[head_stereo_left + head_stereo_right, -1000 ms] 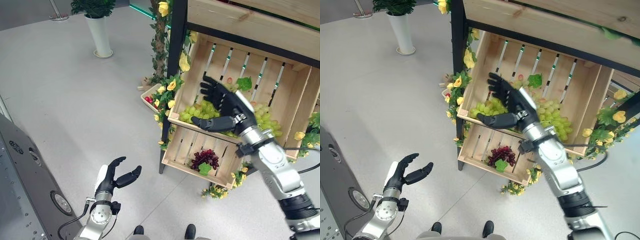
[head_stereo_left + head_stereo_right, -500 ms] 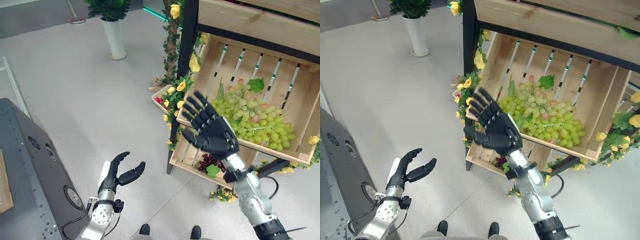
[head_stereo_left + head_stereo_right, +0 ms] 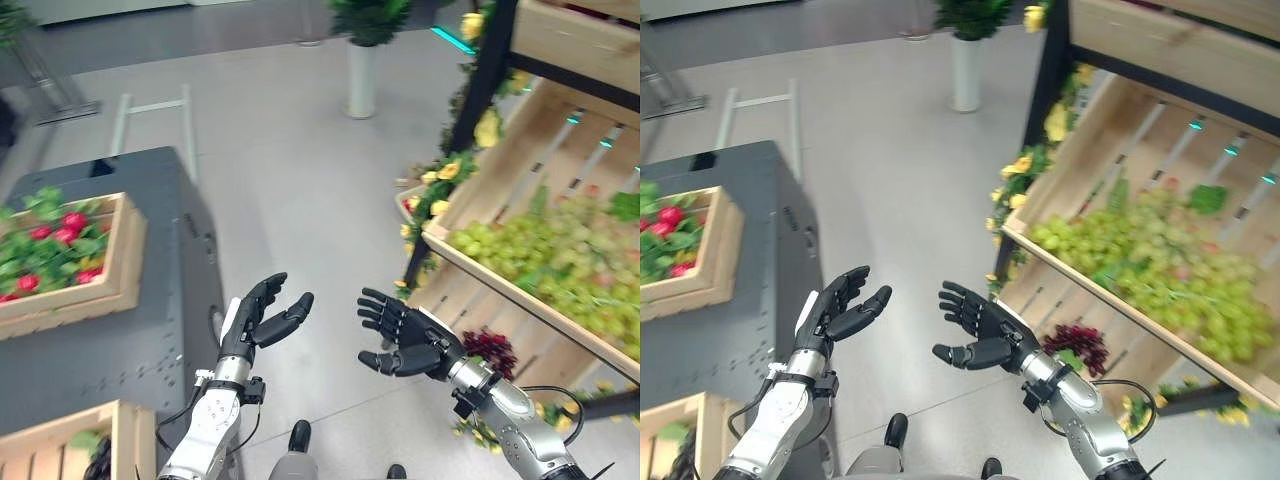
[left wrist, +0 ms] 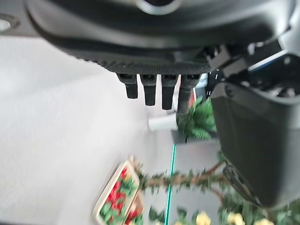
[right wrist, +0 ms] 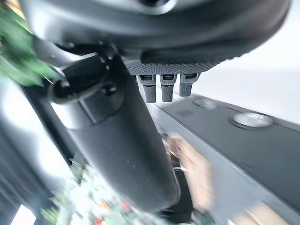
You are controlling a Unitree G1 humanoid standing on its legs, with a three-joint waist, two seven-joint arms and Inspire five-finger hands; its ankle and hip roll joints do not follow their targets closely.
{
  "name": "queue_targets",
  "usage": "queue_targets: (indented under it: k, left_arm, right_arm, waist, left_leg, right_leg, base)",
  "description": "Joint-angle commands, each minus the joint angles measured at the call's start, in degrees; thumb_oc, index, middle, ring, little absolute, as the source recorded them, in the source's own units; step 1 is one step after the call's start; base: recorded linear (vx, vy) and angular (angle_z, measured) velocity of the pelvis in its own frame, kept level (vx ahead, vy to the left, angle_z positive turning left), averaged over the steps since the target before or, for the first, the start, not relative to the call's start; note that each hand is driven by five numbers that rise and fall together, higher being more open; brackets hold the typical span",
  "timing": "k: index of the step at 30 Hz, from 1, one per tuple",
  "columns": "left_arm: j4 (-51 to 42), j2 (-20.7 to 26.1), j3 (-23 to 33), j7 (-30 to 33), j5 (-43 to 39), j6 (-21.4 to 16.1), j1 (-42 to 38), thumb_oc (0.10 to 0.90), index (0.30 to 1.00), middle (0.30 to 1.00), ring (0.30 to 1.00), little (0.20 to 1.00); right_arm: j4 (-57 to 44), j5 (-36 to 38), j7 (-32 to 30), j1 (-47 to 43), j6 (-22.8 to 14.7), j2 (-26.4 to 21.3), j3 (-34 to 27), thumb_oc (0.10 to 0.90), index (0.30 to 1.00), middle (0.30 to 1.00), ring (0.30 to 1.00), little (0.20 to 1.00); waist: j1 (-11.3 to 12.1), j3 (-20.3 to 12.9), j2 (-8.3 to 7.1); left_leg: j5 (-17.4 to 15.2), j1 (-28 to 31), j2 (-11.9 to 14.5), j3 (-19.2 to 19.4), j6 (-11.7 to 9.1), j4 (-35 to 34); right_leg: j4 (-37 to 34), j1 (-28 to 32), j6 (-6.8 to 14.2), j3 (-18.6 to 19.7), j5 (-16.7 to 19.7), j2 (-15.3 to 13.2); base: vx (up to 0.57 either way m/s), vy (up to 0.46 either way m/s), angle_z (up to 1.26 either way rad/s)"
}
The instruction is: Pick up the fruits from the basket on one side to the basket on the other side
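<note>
Green grapes (image 3: 545,262) fill the upper wooden crate (image 3: 470,262) of the shelf on my right, and dark purple grapes (image 3: 492,350) lie in the crate below it. A wooden crate (image 3: 128,262) with red fruit (image 3: 62,232) among green leaves stands on the grey stand (image 3: 150,340) at my left. My right hand (image 3: 412,340) hovers open and empty over the floor, in front of the shelf, palm turned left. My left hand (image 3: 262,320) is open and empty beside the grey stand, its fingers relaxed.
Another wooden crate corner (image 3: 110,445) sits at the lower left on the stand. A potted plant (image 3: 362,60) in a white pot stands on the floor at the back. Yellow flowers and vines (image 3: 440,185) hang on the shelf's black post. A metal rail (image 3: 150,105) lies behind the stand.
The camera has swung left, bringing the grey stand and its red fruit crate into view. My right hand has dropped back from the green grapes, still empty. The left hand keeps its pose.
</note>
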Motion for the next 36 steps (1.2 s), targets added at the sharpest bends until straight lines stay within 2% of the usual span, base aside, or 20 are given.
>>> queue_targets:
  k: [1,2,3,4,5,7,8,11,12,17,24,27,31,32,33,35,36]
  left_arm:
    - [-7.0,3.6,5.8,-2.3,-3.7,-4.7,-5.8,0.8,0.9,0.9,0.9,0.9]
    - [-7.2,3.7,6.1,-2.1,-3.7,-4.6,-5.8,0.8,0.9,0.9,0.9,0.9]
    - [-8.2,3.8,6.2,-3.8,-5.4,-4.6,-5.2,0.8,0.9,0.9,0.9,0.9]
    - [-8.4,3.7,6.1,-3.9,-5.6,-4.6,-5.2,0.8,0.9,0.9,0.9,0.9]
    - [-9.0,3.6,5.8,-4.6,-5.5,-4.5,-5.2,0.8,0.9,0.9,0.9,0.9]
    - [-8.4,3.7,4.8,-5.1,-5.1,-5.3,-5.9,0.8,0.9,0.9,0.9,0.9]
    - [-7.9,3.5,3.7,-6.3,-5.0,-5.7,-7.0,0.8,0.9,0.9,0.9,0.9]
    - [-8.4,3.4,2.4,-7.2,-5.7,-5.7,-7.8,0.8,0.9,0.9,0.9,0.9]
    - [-8.5,3.5,2.2,-7.9,-5.9,-5.7,-7.7,0.8,0.9,0.9,0.9,0.9]
    - [-10.4,4.5,2.9,-10.2,-6.9,-4.9,-4.4,0.8,0.9,0.9,0.9,0.9]
    - [-11.7,5.6,3.9,-10.9,-7.9,-5.0,-3.8,0.8,0.9,0.9,0.9,0.9]
    - [-11.6,5.5,3.8,-10.5,-7.7,-4.6,-4.7,0.8,0.9,0.9,0.9,0.9]
    - [-10.7,5.4,3.3,-10.1,-6.8,-4.8,-5.9,0.8,0.9,0.9,0.9,0.9]
    - [-10.4,5.5,2.7,-9.6,-6.5,-5.0,-6.4,0.8,0.9,0.9,0.9,0.9]
    - [-10.5,5.7,2.0,-9.8,-6.4,-5.0,-7.1,0.8,0.9,0.9,0.9,0.9]
    - [-10.6,5.5,1.2,-8.6,-5.7,-5.1,-7.4,0.8,0.9,0.9,0.9,0.9]
    - [-10.8,5.1,0.7,-7.8,-5.2,-5.1,-7.5,0.8,0.9,0.9,0.9,0.9]
  right_arm:
    - [-4.1,-2.2,-2.4,-5.0,-7.4,1.8,-1.4,0.8,0.9,0.9,0.9,0.9]
    - [-4.1,-3.3,-2.3,-5.0,-7.9,1.7,-1.5,0.8,0.9,0.9,0.9,0.9]
    - [-5.2,-4.8,-4.1,-4.5,-8.6,1.1,-1.8,0.8,0.9,0.9,0.9,0.9]
    - [-5.5,-4.7,-4.2,-4.5,-8.5,1.0,-1.8,0.8,0.9,0.9,0.9,0.9]
    - [-7.0,-3.4,-5.3,-3.9,-7.5,0.6,-2.3,0.8,0.9,0.9,0.9,0.9]
    - [-6.9,-4.1,-5.9,-3.6,-7.6,0.8,-3.0,0.8,0.9,0.9,0.9,0.9]
    - [-6.4,-4.8,-7.5,-3.8,-7.5,0.9,-3.4,0.8,0.9,0.9,0.9,0.9]
    - [-5.3,-4.0,-8.5,-4.3,-7.3,1.3,-3.4,0.8,0.9,0.9,0.9,0.9]
    - [-4.9,-4.3,-9.4,-4.2,-7.4,2.0,-3.4,0.8,0.9,0.9,0.9,0.9]
    - [-4.4,-2.7,-13.0,-3.4,-7.4,5.6,-2.8,0.8,0.9,0.9,0.9,0.9]
    - [-4.5,-3.5,-15.1,-0.7,-7.6,8.9,-3.4,0.8,0.9,0.9,0.9,0.9]
    - [-4.1,-3.4,-15.0,-0.4,-8.3,8.7,-3.6,0.8,0.9,0.9,0.9,0.9]
    - [-4.5,-1.3,-15.2,0.0,-9.1,8.6,-4.0,0.8,0.9,0.9,0.9,0.9]
    - [-4.8,-0.6,-15.8,0.3,-9.4,8.4,-3.9,0.8,0.9,0.9,0.9,0.9]
    - [-5.2,-0.5,-16.3,1.0,-10.2,8.1,-4.1,0.8,0.9,0.9,0.9,0.9]
    - [-5.4,0.2,-15.7,1.5,-10.5,7.8,-4.1,0.8,0.9,0.9,0.9,0.9]
    - [-5.5,0.3,-15.4,1.9,-11.0,7.9,-4.2,0.8,0.9,0.9,0.9,0.9]
  waist:
    - [-0.3,-0.3,-7.27]
    - [-0.5,-0.6,-7.36]
    - [-0.8,-1.0,-7.13]
    - [-1.0,-1.3,-7.17]
    - [-1.4,-2.0,-6.57]
    - [-2.0,-2.8,-5.64]
    - [-2.6,-3.5,-4.98]
    - [-2.9,-4.3,-3.91]
    - [-2.5,-4.4,-3.41]
    - [-0.6,-4.2,-2.79]
    - [0.4,-3.3,-2.4]
    - [0.5,-2.4,-2.49]
    - [-0.5,-1.1,-2.77]
    - [-1.4,-0.8,-3.01]
    - [-2.7,-0.7,-3.3]
    - [-3.4,-0.9,-3.52]
    - [-4.0,-0.8,-3.78]
  left_leg:
    - [-7.8,4.6,-3.3,9.0,-7.7,8.5]
    - [-7.4,4.6,-2.8,9.7,-7.8,8.4]
    - [-6.8,6.4,-1.3,11.9,-8.3,6.3]
    - [-6.5,6.6,-1.2,12.1,-8.3,5.7]
    - [-5.1,8.8,0.7,14.8,-9.1,1.3]
    - [-4.3,11.2,3.0,18.0,-10.5,-4.2]
    - [-2.1,12.3,5.0,22.7,-11.7,-8.2]
    - [-0.4,12.9,5.1,27.6,-12.3,-11.3]
    - [-0.3,12.4,4.6,27.1,-12.2,-11.4]
    - [-2.0,12.7,1.3,24.5,-10.2,-11.5]
    - [-4.0,13.4,-2.3,23.1,-7.4,-11.5]
    - [-4.5,13.4,-3.7,21.8,-6.1,-11.5]
    - [-4.8,13.4,-5.4,17.6,-4.3,-11.5]
    - [-4.9,13.4,-5.7,15.8,-3.9,-11.5]
    - [-4.0,12.6,-5.8,13.6,-3.6,-11.5]
    - [-3.9,12.3,-5.8,12.2,-3.8,-11.5]
    - [-4.3,12.2,-6.0,11.4,-3.9,-11.5]
  right_leg:
    - [2.2,-3.9,-2.2,-0.7,2.0,-1.0]
    - [2.3,-4.2,-2.3,-1.3,1.9,-1.2]
    - [2.4,-4.1,-2.4,-3.1,1.8,-1.4]
    - [2.4,-4.3,-2.4,-3.5,1.8,-1.5]
    - [2.1,-4.2,-2.4,-5.8,1.7,-1.5]
    - [1.2,-3.4,-2.0,-7.8,1.2,-1.3]
    - [0.5,-3.0,-1.6,-10.9,1.5,-1.8]
    - [0.5,-3.0,-0.8,-15.6,2.1,-3.1]
    - [1.3,-3.3,-0.3,-16.6,2.1,-3.9]
    - [3.4,-3.8,2.3,-18.0,3.0,-7.2]
    - [9.2,-5.9,4.2,-19.1,4.2,-11.7]
    - [14.2,-7.4,5.1,-18.0,6.5,-14.3]
    - [22.2,-10.3,5.4,-11.3,6.7,-14.3]
    - [21.7,-10.8,5.3,-8.0,6.0,-12.2]
    - [17.9,-11.1,4.1,-5.1,5.8,-9.3]
    - [14.2,-10.7,3.9,-2.6,5.7,-8.1]
    - [10.0,-10.5,4.1,-0.2,6.5,-7.7]
  base:
    - [-0.07,0.032,1.43]
    - [-0.06,0.078,1.87]
    - [-0.04,0.075,1.59]
    - [-0.05,0.134,1.47]
    - [-0.03,0.117,1.05]
    - [0.02,0.204,1.17]
    - [-0.01,0.29,1.44]
    - [-0.07,0.279,1.53]
    - [-0.04,0.37,1.66]
    - [0.02,0.327,0.78]
    - [0.01,0.294,0.23]
    - [0.02,0.239,0.09]
    - [0.03,0.098,0.26]
    - [-0.01,-0.092,0.5]
    - [0.0,-0.142,0.74]
    - [0.03,-0.132,0.86]
    - [0.06,-0.165,0.82]
